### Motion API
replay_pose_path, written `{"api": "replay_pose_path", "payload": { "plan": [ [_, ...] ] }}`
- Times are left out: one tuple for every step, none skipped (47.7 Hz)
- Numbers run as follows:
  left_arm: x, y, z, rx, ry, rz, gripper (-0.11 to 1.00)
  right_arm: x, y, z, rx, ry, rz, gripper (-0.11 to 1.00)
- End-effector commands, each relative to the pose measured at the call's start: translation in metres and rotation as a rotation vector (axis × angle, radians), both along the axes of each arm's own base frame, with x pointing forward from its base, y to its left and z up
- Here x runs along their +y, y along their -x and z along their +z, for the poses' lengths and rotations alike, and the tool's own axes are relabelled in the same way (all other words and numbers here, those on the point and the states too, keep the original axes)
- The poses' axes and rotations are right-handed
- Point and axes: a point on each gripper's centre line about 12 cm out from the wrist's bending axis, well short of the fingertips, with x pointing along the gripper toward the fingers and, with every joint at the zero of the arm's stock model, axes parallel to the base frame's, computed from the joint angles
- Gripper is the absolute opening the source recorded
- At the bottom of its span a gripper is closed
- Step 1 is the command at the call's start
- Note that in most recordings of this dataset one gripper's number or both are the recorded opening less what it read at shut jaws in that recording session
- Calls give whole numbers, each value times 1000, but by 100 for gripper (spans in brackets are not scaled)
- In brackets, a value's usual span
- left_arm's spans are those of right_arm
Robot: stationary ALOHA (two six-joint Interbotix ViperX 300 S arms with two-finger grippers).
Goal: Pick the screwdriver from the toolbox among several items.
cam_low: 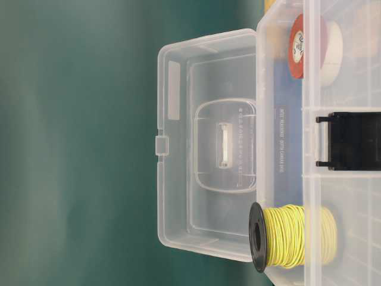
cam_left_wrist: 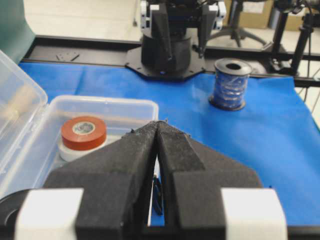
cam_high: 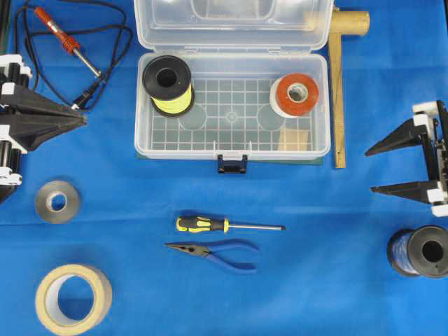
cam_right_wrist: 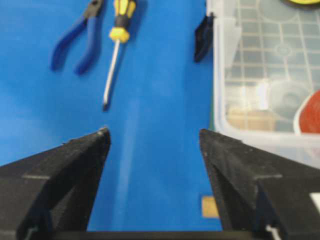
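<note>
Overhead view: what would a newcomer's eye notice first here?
The open clear toolbox at top centre stands out, with a black spool of yellow wire in its left end and an orange-red tape roll in its right. Below it, on the blue cloth, the screwdriver lies just above blue-handled pliers.

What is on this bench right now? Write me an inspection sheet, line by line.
Surface: blue cloth covers the table.
Job's things: screwdriver lies on the cloth in front of the toolbox, outside it; lid open. Inside: yellow wire spool, orange-red tape roll, wooden block.
Clutter: blue pliers, grey tape roll, tan tape roll, blue wire spool, wooden mallet.
Grippers: left gripper shut, empty; right gripper open, empty. Both clear of the toolbox.
Cables: soldering iron with black cord looped at the far left.
Surroundings: green backdrop in the table-level view; black arm base beyond the cloth.
</note>
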Motion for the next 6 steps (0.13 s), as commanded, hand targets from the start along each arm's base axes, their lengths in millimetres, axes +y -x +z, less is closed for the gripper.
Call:
{"api": "replay_pose_path", "payload": {
  "plan": [
    [0, -1, 4, -12, 3, 0, 0, -1, 1, 3, -34, -2, 0, 75],
    [0, -1, 4, -11, 3, 2, 0, -1, 2, 2, -34, -2, -1, 75],
    [0, -1, 4, -11, 3, 0, 0, -1, 2, 2, -37, -3, -2, 75],
    [0, -1, 4, -11, 3, 0, 0, -2, 2, 1, -37, -3, -3, 75],
    [0, -1, 4, -11, 4, 1, 0, -2, 3, 1, -37, -3, -3, 75],
    [0, -1, 4, -11, 4, 1, 0, -2, 3, 1, -36, -3, -4, 75]
  ]
}}
